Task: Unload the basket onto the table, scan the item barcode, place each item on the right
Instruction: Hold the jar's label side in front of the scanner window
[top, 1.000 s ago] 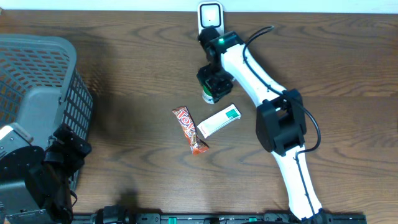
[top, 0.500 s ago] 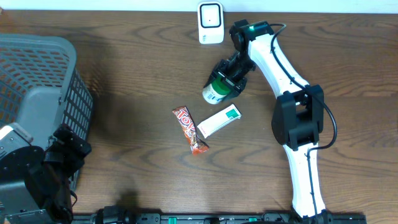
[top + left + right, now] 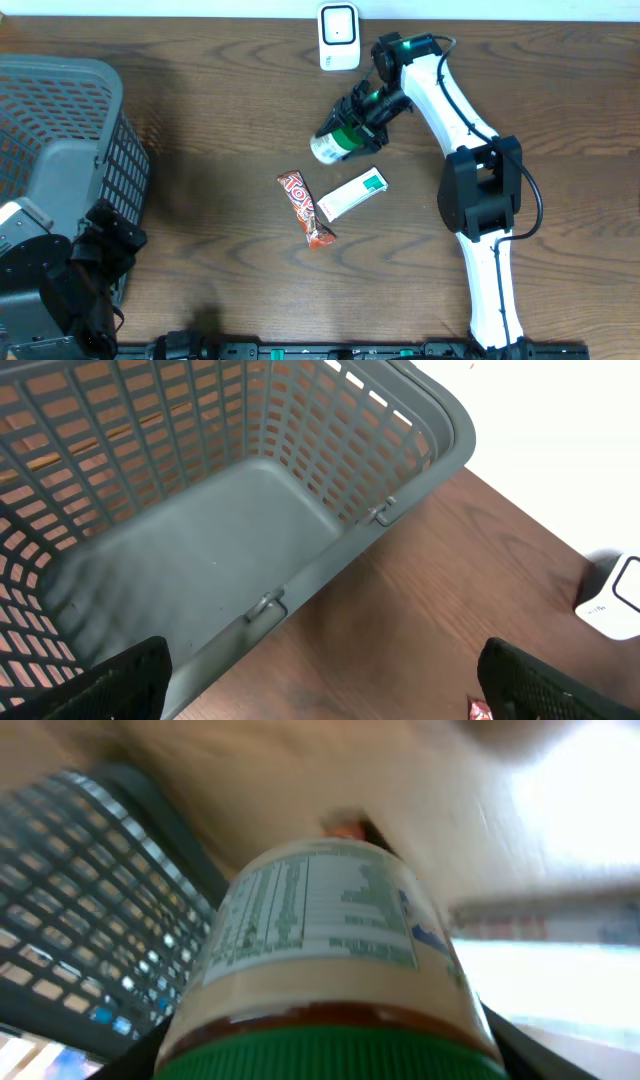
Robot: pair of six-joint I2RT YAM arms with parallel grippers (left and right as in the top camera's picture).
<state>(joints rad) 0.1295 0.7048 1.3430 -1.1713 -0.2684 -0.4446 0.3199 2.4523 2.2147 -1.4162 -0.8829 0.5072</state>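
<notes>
Right gripper (image 3: 357, 120) tight (left gripper (image 3: 325, 685) wide)

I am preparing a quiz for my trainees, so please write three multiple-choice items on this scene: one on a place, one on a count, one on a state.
1. Where on the table does the white scanner stand?
A) near edge
B) middle
C) far edge, away from the arm bases

2. How many items lie loose on the table?
A) one
B) two
C) four

3. What is the right gripper doing?
A) gripping the green-lidded bottle
B) hanging open and empty
C) pressing on the table

Key:
1 C, the overhead view shows it at the far edge.
2 B, only the candy bar and the white box lie loose.
3 A, its fingers clasp the tilted bottle.
</notes>
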